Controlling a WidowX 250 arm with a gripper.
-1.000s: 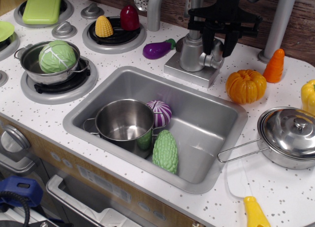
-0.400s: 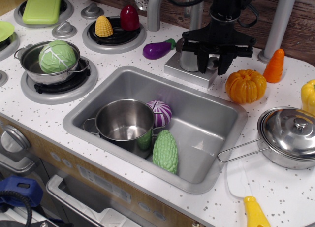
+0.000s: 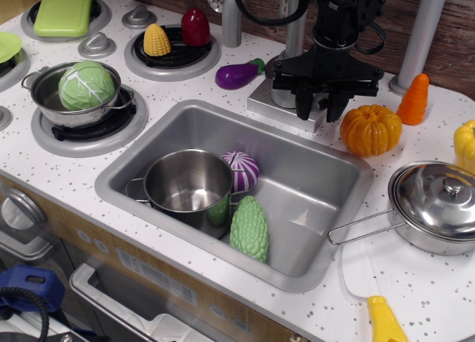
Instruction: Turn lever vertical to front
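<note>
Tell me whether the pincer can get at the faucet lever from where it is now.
Probably yes. The pincer hangs right over the faucet base, fingers pointing down around where the lever sits, with nothing between them. The lever itself is hidden behind the fingers, so contact cannot be confirmed.

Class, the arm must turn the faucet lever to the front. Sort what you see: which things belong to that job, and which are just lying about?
Job: gripper, down over the faucet base; the lever is hidden behind it.

Lying about: pumpkin, carrot, eggplant, corn, cabbage, pot in the sink, lidded pan.

gripper (image 3: 319,104) lower — jaws about as wide as before, hiding lever
</note>
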